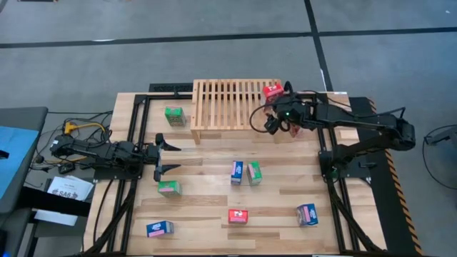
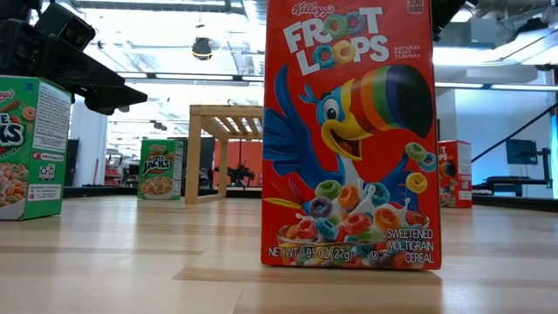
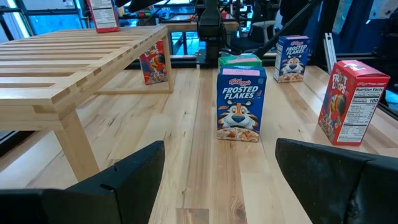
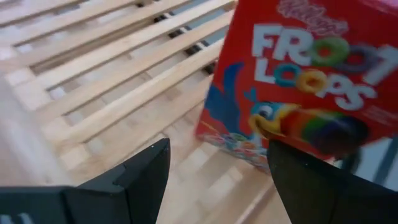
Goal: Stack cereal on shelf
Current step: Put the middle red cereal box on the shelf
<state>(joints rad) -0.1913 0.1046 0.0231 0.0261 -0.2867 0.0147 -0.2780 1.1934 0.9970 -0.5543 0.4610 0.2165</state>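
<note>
While the right arm reaches in from the table's right edge with its forearm stretched toward the far side, the right gripper [image 1: 275, 123] hangs at the right end of the shelf [image 1: 232, 100], its fingers [image 4: 124, 177] spread apart and clamped on nothing. Just ahead of them a red Froot Loops box [image 4: 305, 93] stands upright on the shelf's slats at the right end, long axis vertical, printed front turned toward the wrist camera — close to the fingertips, though contact cannot be made out.

The left arm lies low along the table's left side, pointing toward the middle, and the left gripper [image 1: 166, 155] rests there with its jaws wide apart and empty. Ahead of it a blue Frosted Flakes box [image 3: 240, 104] stands upright, front facing the gripper, with a green box [image 1: 254, 173] just behind it.

The other cereal boxes are scattered over the wooden table [image 1: 207, 200]: a green box by the shelf [image 1: 174, 116] stands near the shelf's left leg, another green one [image 1: 169, 188] sits close to the left gripper, a second blue box [image 1: 159, 228] lies at the near left corner, a third blue box [image 1: 307, 214] sits near right, and a red box [image 1: 238, 215] lies near the front — the one filling the low view, upright on its short end.
</note>
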